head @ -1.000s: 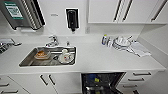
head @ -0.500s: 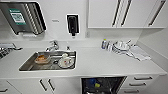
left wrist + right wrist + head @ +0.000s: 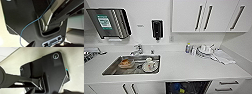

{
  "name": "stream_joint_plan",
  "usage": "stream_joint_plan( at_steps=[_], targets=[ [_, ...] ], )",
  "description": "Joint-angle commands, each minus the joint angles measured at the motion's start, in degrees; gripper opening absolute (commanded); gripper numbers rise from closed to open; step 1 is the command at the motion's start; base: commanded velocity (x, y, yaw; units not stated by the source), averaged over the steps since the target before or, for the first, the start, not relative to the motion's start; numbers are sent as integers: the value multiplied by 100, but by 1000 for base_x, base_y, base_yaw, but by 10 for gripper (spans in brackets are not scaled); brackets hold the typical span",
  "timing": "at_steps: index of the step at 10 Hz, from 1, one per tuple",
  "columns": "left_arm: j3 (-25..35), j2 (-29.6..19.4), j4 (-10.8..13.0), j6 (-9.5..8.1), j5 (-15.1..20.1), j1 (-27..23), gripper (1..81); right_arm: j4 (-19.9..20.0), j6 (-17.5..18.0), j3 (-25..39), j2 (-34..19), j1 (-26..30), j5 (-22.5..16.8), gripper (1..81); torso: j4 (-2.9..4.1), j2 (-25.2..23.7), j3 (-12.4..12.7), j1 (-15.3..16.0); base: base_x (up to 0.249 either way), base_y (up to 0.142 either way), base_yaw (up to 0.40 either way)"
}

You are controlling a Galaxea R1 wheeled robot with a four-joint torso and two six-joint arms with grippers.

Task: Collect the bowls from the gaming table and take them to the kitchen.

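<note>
White kitchen countertop [image 3: 184,66] stretched out, dishes sat in the steel sink [image 3: 132,65]; I couldn't tell either claw's state.

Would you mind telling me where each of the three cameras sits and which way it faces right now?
Head view: high on the robot, looking forward and down at the kitchen's white countertop, steel sink and wall cabinets.
Left wrist view: on the left arm, facing the robot's own dark plate and a blue cable.
Right wrist view: on the right arm, facing its own dark plate.
Both wrist views share such a dark plate against pale surfaces.
</note>
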Motion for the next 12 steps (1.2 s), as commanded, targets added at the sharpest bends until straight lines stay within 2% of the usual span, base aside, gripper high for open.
stream_joint_plan(
  at_steps=[1,2,5,6,7,10,11,12],
  targets=[
    [-19,90,163,23,411,-11,811,417,502,-229,-60,632,-348,811,0,-1109,0,717,0,0,0],
    [-19,72,163,23,412,-3,811,655,688,-202,-51,834,-366,811,0,-756,0,483,0,0,0],
    [-19,45,145,14,411,15,811,1491,1234,-158,-51,1477,-549,811,0,-1397,5,881,0,0,0],
    [-19,54,145,14,411,15,811,1859,1349,-167,-42,1696,-822,811,0,-1613,5,1018,0,0,0],
    [-19,54,136,14,411,15,811,2054,1349,-175,-16,1820,-858,811,0,-1819,5,1146,0,0,0],
    [-19,10,119,6,411,32,811,2240,1349,-299,125,2180,-981,811,0,-2448,6,1543,0,0,0],
    [-19,-16,101,6,420,58,811,2327,1410,-282,125,2355,-1043,811,0,-2090,6,1307,0,0,0],
    [-19,-25,101,6,420,84,811,2397,1454,-169,108,2582,-1026,811,0,-2256,6,1410,0,0,0]
  ],
)
